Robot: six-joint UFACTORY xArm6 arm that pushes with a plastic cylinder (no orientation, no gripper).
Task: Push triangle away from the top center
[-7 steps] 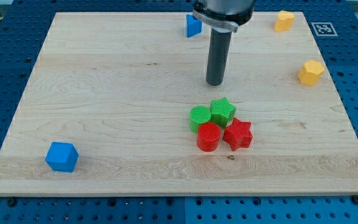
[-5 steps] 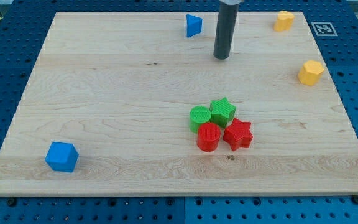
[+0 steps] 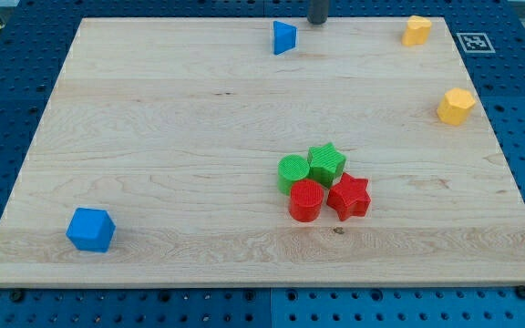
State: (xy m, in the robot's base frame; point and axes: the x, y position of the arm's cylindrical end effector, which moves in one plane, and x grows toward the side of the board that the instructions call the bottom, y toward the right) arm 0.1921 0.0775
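Observation:
A blue triangle [image 3: 284,37] lies near the top centre of the wooden board [image 3: 153,118]. My tip [image 3: 318,22] is at the very top edge of the view, just to the right of the triangle and slightly above it, apart from it by a small gap. Only the rod's lowest end shows.
A green cylinder [image 3: 293,171], a green star [image 3: 326,163], a red cylinder [image 3: 305,200] and a red star [image 3: 349,196] cluster right of centre. Two yellow blocks sit at the top right [image 3: 416,31] and right edge [image 3: 456,107]. A blue cube [image 3: 91,229] lies at the bottom left.
My tip has moved from above the green and red cluster toward the view's top, ending beside the blue triangle. No block has moved.

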